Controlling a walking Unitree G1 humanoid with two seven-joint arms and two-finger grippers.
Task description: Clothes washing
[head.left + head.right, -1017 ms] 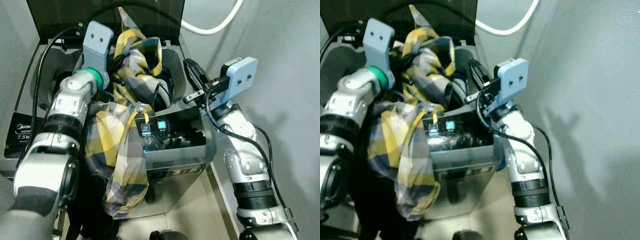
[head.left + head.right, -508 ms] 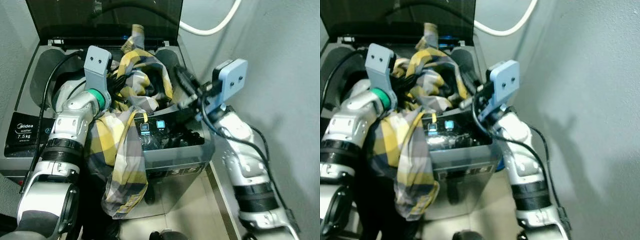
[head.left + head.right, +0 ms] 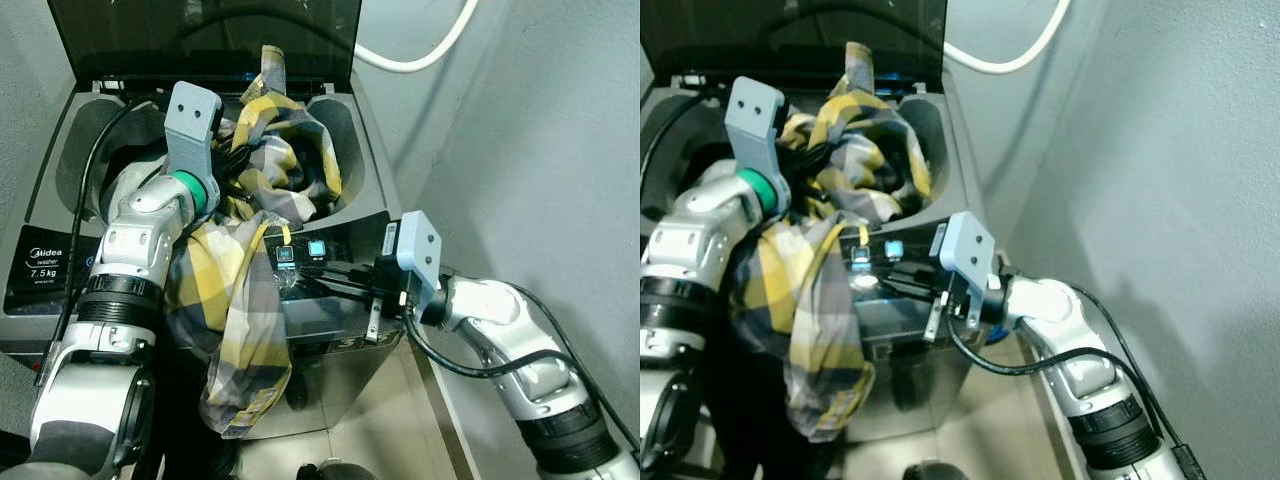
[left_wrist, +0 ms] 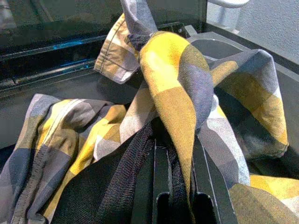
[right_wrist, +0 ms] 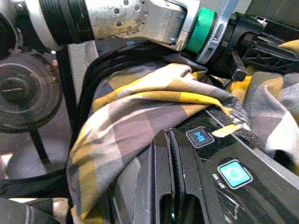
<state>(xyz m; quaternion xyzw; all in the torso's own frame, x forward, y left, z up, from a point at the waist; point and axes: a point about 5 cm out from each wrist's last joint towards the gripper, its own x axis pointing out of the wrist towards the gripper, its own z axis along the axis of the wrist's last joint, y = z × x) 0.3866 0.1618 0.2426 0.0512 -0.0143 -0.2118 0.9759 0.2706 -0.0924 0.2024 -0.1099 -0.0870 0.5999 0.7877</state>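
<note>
Left gripper (image 4: 174, 154) is pinching the shirt (image 3: 250, 290) over the washer (image 3: 350, 200) tub; half of it hangs below, outside the front edge. Right gripper (image 5: 174, 154) has fingers pressed together, tips by the lit buttons (image 3: 300, 251) on the panel. You're mid-load: next, lift the trailing half in before pressing anything.

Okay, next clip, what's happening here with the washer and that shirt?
The robot is loading a top-loading washing machine whose lid is up. Its left claw is over the drum, shut on a yellow and grey plaid shirt; much of the fabric spills over the front edge and hangs down. The right claw, fingers together, is moving just over the control panel near the lit buttons.
</note>
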